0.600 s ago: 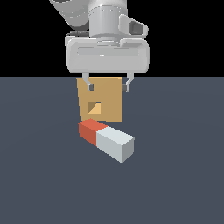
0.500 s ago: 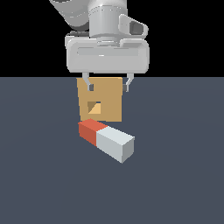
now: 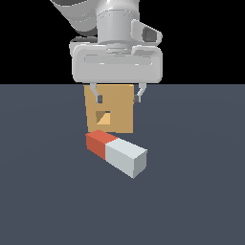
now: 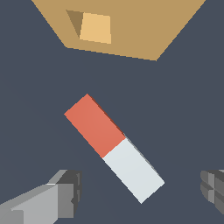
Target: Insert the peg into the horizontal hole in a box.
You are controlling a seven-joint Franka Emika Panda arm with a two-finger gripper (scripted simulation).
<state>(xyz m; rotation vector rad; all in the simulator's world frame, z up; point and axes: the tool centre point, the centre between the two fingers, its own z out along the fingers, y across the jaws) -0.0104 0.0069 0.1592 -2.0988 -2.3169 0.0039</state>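
Counter (image 3: 201, 201): dark slate surface, carrying both the box and the peg.

Arm: hanging above the work area in the exterior view, wrist pointing down over the box and peg.

Box (image 3: 117, 103): tan block standing upright on the counter, behind the peg in the exterior view; its top edge is showing just below the hand's body.

Hand (image 3: 119, 99): fingers spread wide and holding nothing; the tips are hovering high, level with the box's upper part, well above the peg. In the wrist view one finger (image 4: 65, 192) and the other are sitting either side of the white half, apart from it.

Peg (image 3: 116, 152): lying flat on the counter just in front of the box, not touching it; red half nearer the box, white half pointing away, the whole bar lying skewed to the box face.

Hole (image 3: 103, 117): small square opening in the box face, sitting above the level of the lying peg.

Risks, judged:
- Fingers are looking not squared to the peg's long sides; closing like this could twist the bar or pinch its corners.
- A tilted grasp could be jamming the peg end against the hole's rim, since the fit looks snug.
- Descending too near the box could be knocking it.
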